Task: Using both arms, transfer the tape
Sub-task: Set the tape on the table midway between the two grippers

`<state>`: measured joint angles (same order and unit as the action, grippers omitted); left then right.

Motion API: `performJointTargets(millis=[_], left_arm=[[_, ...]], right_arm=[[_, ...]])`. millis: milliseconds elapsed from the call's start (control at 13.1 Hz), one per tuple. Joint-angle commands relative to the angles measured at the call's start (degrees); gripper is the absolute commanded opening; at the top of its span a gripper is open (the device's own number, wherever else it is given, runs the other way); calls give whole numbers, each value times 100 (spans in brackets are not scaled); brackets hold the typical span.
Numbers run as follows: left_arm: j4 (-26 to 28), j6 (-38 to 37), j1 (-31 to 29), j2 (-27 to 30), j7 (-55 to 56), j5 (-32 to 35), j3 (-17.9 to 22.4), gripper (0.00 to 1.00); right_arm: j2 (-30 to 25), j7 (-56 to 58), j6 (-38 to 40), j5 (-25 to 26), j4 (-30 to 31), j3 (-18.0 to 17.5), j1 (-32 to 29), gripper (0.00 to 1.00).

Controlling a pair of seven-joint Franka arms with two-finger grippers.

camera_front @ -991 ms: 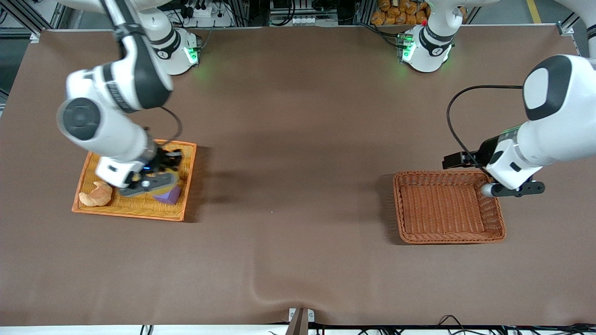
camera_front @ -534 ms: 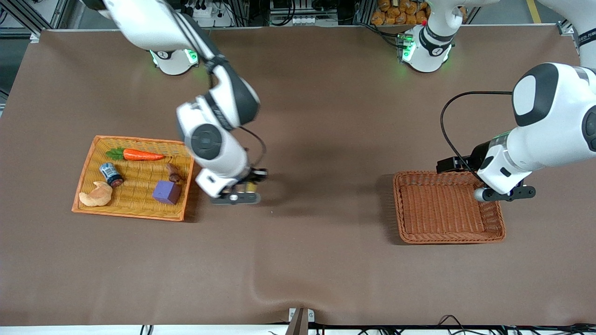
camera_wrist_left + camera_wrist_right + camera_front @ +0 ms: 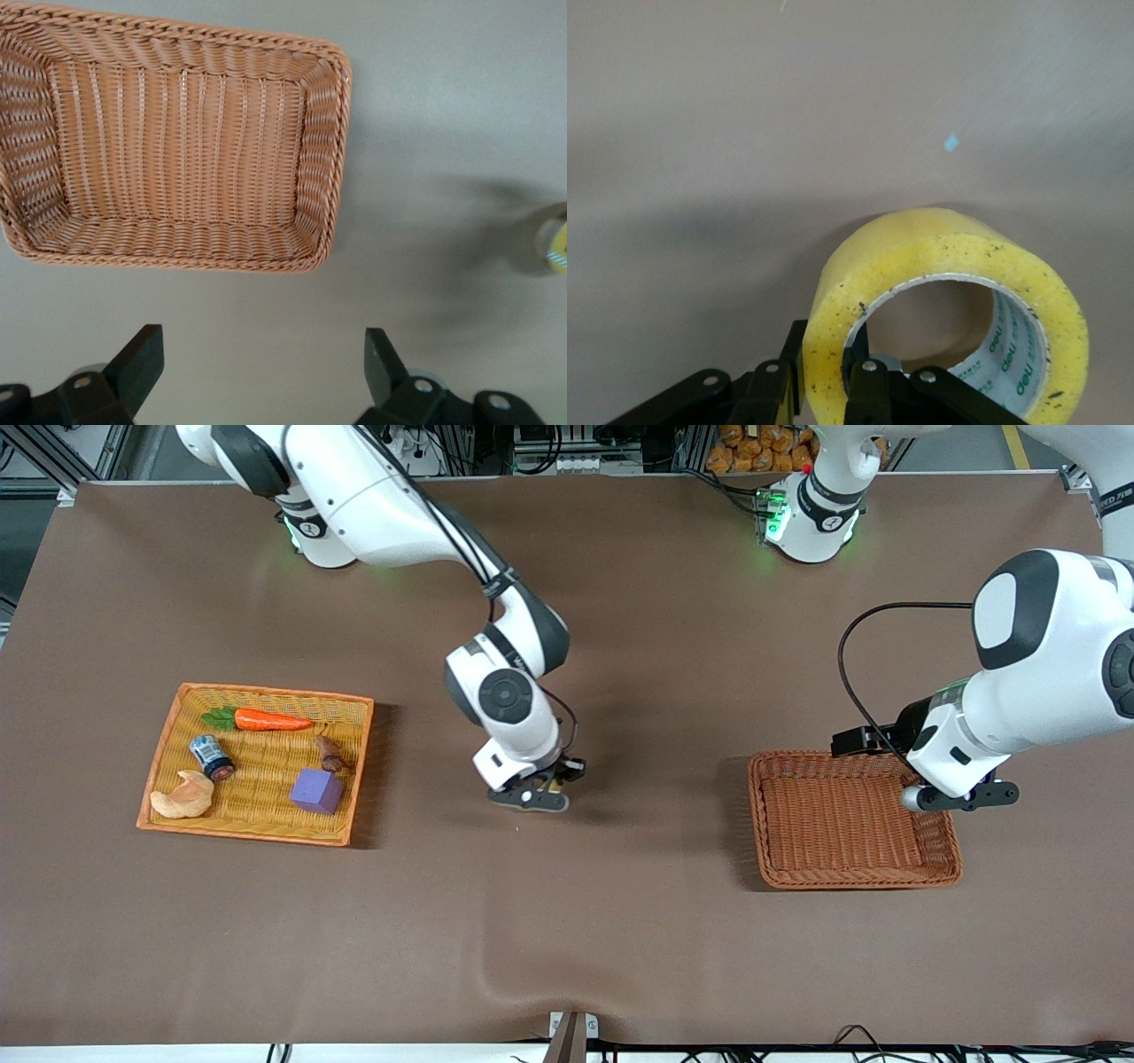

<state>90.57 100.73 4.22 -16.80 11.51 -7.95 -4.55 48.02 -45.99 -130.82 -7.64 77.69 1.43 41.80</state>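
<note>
My right gripper (image 3: pixel 534 792) hangs low over the middle of the table, between the two baskets. In the right wrist view it (image 3: pixel 824 363) is shut on the wall of the tape (image 3: pixel 948 266), a yellow roll with a grey core, one finger inside the ring and one outside. The roll hangs just above the brown table. In the front view the hand hides most of it. My left gripper (image 3: pixel 961 795) is open and empty over the rim of the brown wicker basket (image 3: pixel 771 868) at the left arm's end; its wrist view (image 3: pixel 261 350) shows that basket (image 3: pixel 177 150) empty.
A flat yellow wicker tray (image 3: pixel 168 815) at the right arm's end holds a carrot (image 3: pixel 266 720), a blue-labelled can (image 3: pixel 212 756), a croissant (image 3: pixel 183 797), a purple cube (image 3: pixel 317 790) and a small brown piece (image 3: pixel 330 755).
My right arm has left the yellow tray with the tape and swung to the middle of the table. My left gripper has shifted slightly over the brown basket's rim.
</note>
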Motion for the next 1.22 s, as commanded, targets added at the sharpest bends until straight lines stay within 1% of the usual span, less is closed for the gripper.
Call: performJointTargets(millis=[0, 76, 152, 229, 305, 381, 534, 610, 762, 915, 991, 1067, 1143], left_arm=[[-21, 332, 158, -104, 447, 109, -11, 100], [-22, 472, 298, -157, 544, 109, -20, 100], [-22, 586, 395, -218, 658, 127, -11, 100], [-39, 762, 465, -253, 973, 127, -11, 100], [-65, 1051, 536, -323, 1324, 127, -20, 100], [-83, 1288, 649, -420, 1580, 136, -20, 100], [-101, 1361, 860, -657, 1845, 153, -11, 100], [-101, 1378, 1009, -754, 1942, 153, -2, 100], [-101, 1457, 1247, -860, 2214, 153, -2, 100], [-101, 1458, 1537, -1061, 2460, 162, 7, 100], [-101, 1458, 1756, -1141, 2644, 223, 15, 100], [-101, 1458, 1993, -1220, 2907, 415, 15, 100], [-92, 1458, 2204, -1264, 3257, 661, 7, 100]], right_arm=[[102, -261, 48, -79, -263, 85, 153, 0], [120, -331, 13, -79, -263, 85, 153, 0], [129, -349, 13, -88, -263, 85, 162, 14], [120, -323, 13, -80, -263, 85, 153, 31], [68, -305, 57, -71, -272, 85, 136, 45], [-2, -279, 74, -36, -272, 103, 84, 63], [-64, -402, -22, -106, -254, 120, -74, 100], [-134, -315, 4, -115, -263, 129, -180, 100], [-528, -279, 275, -106, -193, 86, -531, 100], [-1072, -227, 1011, -62, -184, 129, -602, 100], [-1328, 9, 1389, -53, -184, 129, -777, 100], [-1539, 507, 1767, -53, -175, 129, -926, 100], [-1706, 764, 1980, -53, -158, 129, -1102, 100]])
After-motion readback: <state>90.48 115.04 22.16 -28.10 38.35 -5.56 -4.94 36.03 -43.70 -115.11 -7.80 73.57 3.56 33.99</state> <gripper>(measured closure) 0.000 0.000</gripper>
